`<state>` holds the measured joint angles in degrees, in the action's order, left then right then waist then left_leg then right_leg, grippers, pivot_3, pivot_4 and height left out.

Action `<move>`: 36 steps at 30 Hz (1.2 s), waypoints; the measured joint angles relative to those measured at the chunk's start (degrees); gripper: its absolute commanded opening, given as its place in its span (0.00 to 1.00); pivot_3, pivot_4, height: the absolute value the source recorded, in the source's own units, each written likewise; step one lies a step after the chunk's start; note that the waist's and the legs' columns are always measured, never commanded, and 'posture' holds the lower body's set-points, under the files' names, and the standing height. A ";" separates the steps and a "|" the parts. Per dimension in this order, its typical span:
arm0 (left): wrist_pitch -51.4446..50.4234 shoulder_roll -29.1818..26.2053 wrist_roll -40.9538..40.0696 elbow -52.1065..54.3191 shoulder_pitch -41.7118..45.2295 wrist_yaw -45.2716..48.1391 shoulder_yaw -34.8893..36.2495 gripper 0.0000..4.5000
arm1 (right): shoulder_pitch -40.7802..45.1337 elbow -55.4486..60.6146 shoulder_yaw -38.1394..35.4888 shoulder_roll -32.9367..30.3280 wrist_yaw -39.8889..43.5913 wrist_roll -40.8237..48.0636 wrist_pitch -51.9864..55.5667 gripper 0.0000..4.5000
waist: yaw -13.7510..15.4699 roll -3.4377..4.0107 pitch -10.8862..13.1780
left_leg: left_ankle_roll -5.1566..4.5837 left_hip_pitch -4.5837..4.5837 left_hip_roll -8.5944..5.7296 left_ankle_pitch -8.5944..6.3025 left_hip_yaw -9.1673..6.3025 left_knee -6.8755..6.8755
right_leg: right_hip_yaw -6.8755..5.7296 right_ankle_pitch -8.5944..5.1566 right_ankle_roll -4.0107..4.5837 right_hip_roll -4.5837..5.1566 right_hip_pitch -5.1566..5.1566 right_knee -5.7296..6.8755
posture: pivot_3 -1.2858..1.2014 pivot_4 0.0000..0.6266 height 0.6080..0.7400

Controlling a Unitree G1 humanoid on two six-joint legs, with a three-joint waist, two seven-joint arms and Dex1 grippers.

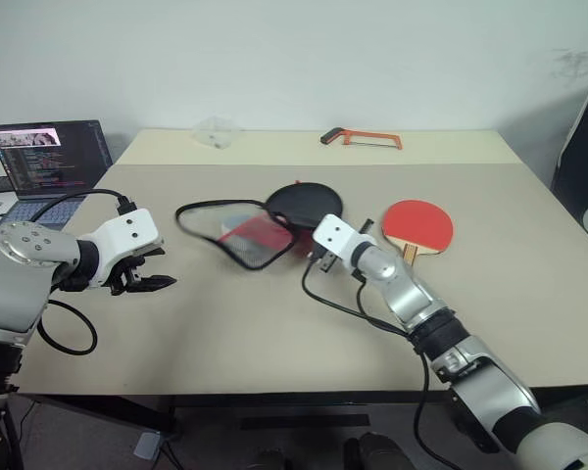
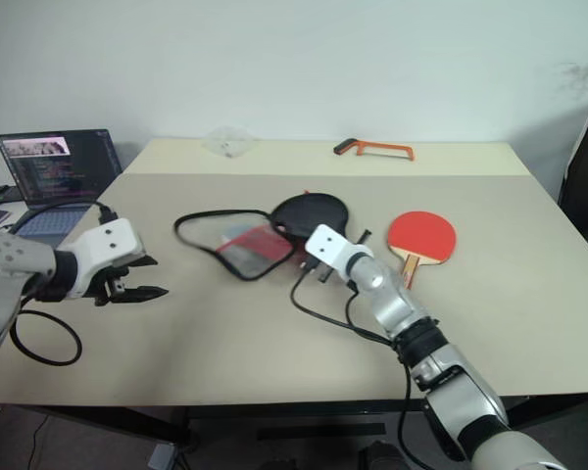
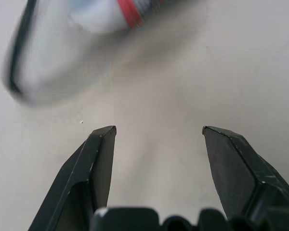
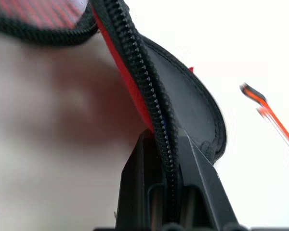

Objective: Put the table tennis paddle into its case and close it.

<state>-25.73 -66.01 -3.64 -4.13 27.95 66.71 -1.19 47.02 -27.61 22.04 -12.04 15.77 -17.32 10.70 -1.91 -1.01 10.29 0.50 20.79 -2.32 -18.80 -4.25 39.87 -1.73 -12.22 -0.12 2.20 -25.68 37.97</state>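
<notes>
Closest to us, the right gripper (image 4: pixel 167 159) has its two black fingers pinched on the zipper edge of the case (image 1: pixel 265 223), near the middle of the desk (image 1: pixel 274 333); the wrist view shows the zipper teeth running down between the fingers. From that grip the case spreads open toward the left edge: one black half lies flat just behind the gripper, and the other half, red with a mesh face and a black rim, is lifted and tilted. On the other side of the gripper, toward the right edge, the table tennis paddle (image 1: pixel 417 225) lies flat on the desk, red face up, its wooden handle pointing at the near edge, just beside the right arm and apart from the case. Over by the near left corner, the left gripper (image 1: pixel 149 284) hangs above the desk with its fingers spread and nothing between them, well apart from the case. At the far edge an orange-framed hacksaw (image 1: pixel 363 138) lies alone, and a small clear object (image 1: pixel 216 132) sits further left along that edge. An open laptop (image 1: pixel 51 162) stands beyond the left edge. Behind it all is a plain white wall (image 1: pixel 294 59).
</notes>
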 measured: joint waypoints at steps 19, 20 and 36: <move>2.53 4.18 2.03 -3.51 6.97 1.43 -6.01 0.70 | -13.85 19.90 -1.16 -6.13 9.69 -1.55 9.97 0.00 | -0.03 -0.03 0.01 | -0.08 -0.01 0.01 -0.04 0.08 0.03 | 0.08 0.00 -0.01 -0.06 0.00 0.05 | 0.52 0.24 1.00; 2.56 4.60 2.08 -3.55 7.21 1.44 -6.17 0.70 | -13.94 20.58 -0.85 -5.51 9.96 -1.57 9.95 0.00 | -0.04 -0.04 0.01 | -0.08 -0.02 0.02 -0.03 0.08 0.04 | 0.08 0.00 -0.01 -0.07 0.00 0.06 | 0.52 0.24 1.00; 2.64 6.16 3.00 -4.77 8.94 2.14 -7.00 0.70 | 2.07 -6.44 -1.54 0.37 0.26 -1.89 -2.84 0.00 | -0.08 -0.05 0.00 | 0.15 0.00 0.03 0.10 0.17 0.02 | 0.23 0.07 0.10 -0.08 -0.06 0.01 | 0.52 0.24 1.00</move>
<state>-23.09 -59.85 -0.64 -8.89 36.89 68.84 -8.19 49.09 -34.05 20.51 -11.67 16.02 -19.21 7.86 -1.99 -1.06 10.29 0.65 20.78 -2.29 -18.70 -4.08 39.89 -1.50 -12.15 -0.02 2.12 -25.75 37.98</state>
